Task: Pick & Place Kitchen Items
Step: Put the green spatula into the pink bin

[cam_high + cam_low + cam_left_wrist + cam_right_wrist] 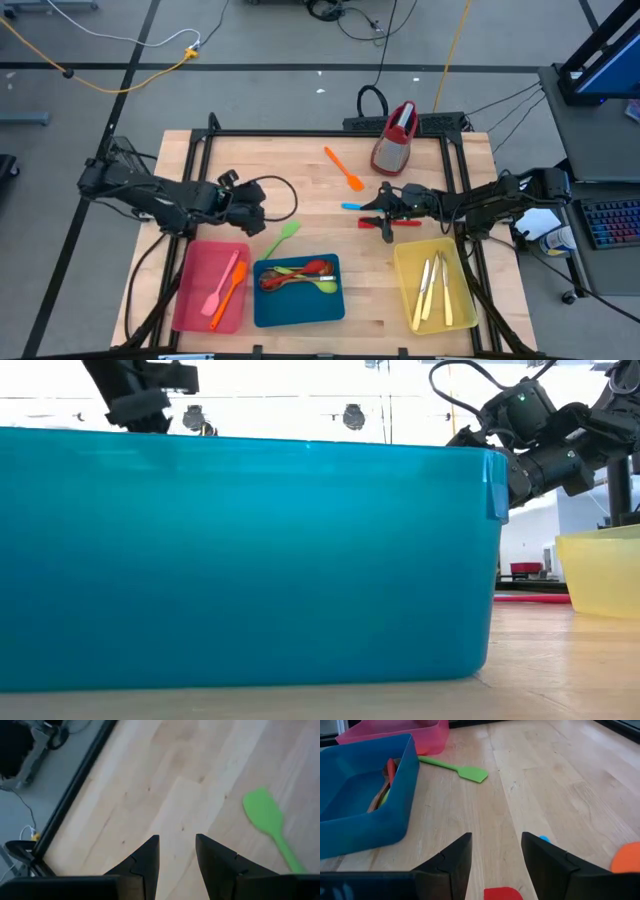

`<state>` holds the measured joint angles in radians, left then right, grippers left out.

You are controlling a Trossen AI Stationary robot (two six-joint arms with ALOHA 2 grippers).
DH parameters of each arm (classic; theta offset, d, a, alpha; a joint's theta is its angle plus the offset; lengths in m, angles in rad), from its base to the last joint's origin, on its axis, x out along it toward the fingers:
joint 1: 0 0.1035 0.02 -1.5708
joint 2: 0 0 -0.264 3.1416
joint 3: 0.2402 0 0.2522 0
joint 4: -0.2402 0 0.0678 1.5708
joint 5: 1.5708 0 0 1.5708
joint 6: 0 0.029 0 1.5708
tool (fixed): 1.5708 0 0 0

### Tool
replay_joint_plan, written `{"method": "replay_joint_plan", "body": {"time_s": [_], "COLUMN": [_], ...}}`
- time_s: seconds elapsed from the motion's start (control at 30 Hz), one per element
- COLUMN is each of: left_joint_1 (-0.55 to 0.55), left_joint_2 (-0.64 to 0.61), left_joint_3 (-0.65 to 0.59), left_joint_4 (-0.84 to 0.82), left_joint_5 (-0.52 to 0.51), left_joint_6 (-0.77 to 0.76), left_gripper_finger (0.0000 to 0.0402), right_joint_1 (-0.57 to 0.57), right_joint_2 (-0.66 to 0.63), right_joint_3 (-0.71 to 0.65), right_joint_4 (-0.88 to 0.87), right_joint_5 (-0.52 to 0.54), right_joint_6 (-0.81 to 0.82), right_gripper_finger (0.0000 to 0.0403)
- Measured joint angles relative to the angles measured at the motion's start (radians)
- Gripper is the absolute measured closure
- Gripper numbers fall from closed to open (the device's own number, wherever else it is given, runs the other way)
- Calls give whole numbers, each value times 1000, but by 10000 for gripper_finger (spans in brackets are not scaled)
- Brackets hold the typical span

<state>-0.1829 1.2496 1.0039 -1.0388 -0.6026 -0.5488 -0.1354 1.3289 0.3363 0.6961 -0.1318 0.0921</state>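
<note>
**Loose spatulas between two open grippers**

Left to right: the left gripper (262,215), fingers apart and empty, hovers beside the green spatula (283,239), which lies flat just beyond the blue tray (298,310). The orange spatula (343,168) rests farther back. The right gripper (384,207), fingers apart and holding nothing, hangs over the blue spatula (352,206) and red spatula (374,223). All probably light, thin and flexible; mid-handle likely offers the surest hold. The gripper hides much of the red and blue spatulas; the low view is largely blocked by the tray wall.
</note>
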Motion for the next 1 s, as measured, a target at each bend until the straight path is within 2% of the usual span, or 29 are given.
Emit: {"method": "replay_joint_plan", "body": {"time_s": [0.1, 0.33, 0.43, 0.57, 0.73, 0.87, 1.0], "left_joint_1": [44, 109, 112, 103, 73, 49, 34], "left_joint_2": [42, 151, 205, 290, 407, 486, 539], "left_joint_3": [0, 0, 0, 0, 0, 0, 6], "left_joint_4": [30, 217, 267, 283, 302, 334, 349], "left_joint_5": [66, 377, 463, 550, 612, 610, 562], "left_joint_6": [20, 104, 7, -164, -242, -277, -250], "left_gripper_finger": [265, 205, 184, 177, 184, 197, 212], "right_joint_1": [0, 0, 0, 0, 0, 0, 0], "right_joint_2": [0, 0, 0, 0, 0, 0, 0], "right_joint_3": [0, 0, 0, 0, 0, 0, 0], "right_joint_4": [3, 71, 100, 129, 140, 146, 146], "right_joint_5": [0, 0, 0, -3, -3, -2, -2], "right_joint_6": [-23, -27, -29, -29, -29, -29, -29], "right_gripper_finger": [237, 238, 237, 237, 238, 238, 240]}}
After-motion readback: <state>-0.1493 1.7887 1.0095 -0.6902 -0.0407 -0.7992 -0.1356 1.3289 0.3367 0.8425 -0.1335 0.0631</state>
